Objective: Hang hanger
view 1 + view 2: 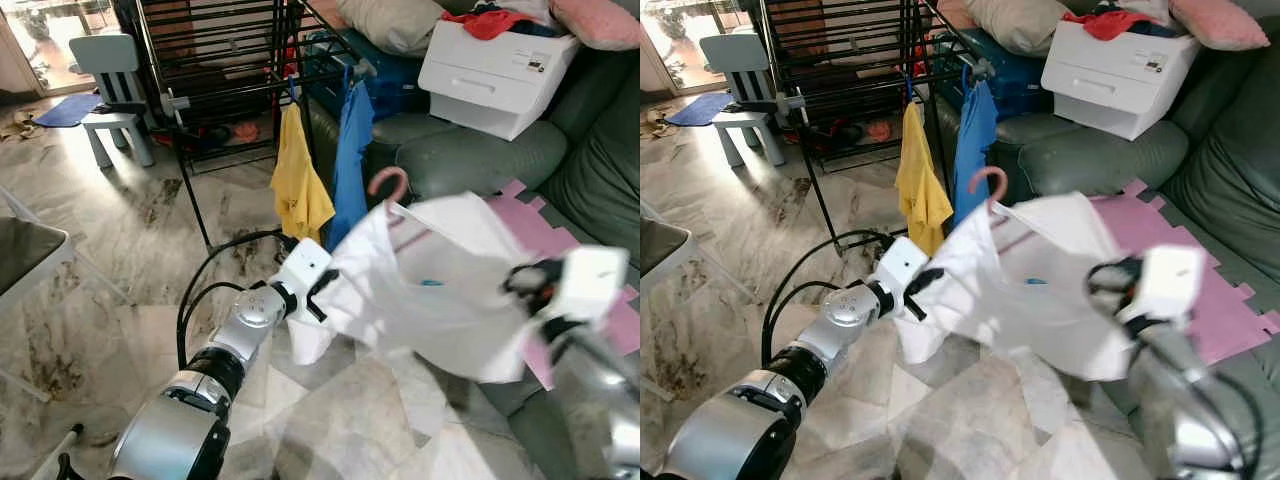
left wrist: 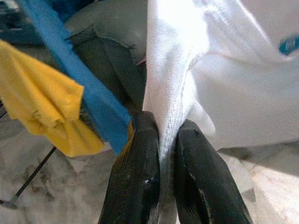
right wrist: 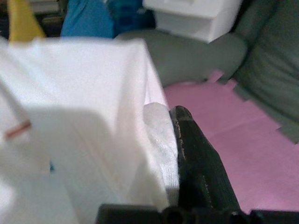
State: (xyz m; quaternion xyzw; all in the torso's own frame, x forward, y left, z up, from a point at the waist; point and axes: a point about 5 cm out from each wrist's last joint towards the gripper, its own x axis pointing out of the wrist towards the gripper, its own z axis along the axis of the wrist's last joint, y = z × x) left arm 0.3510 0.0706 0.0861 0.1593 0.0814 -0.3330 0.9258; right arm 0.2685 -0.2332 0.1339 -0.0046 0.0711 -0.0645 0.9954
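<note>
Gripping white shirt (image 1: pixel 440 285), label unreadable

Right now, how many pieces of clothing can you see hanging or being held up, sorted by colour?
Yellow: 1, a shirt hanging on the black rack.
Blue: 1, a garment hanging beside it.
White: 1, a shirt on a pink hanger, held by the left hand and right hand.
Total: 3.
</note>
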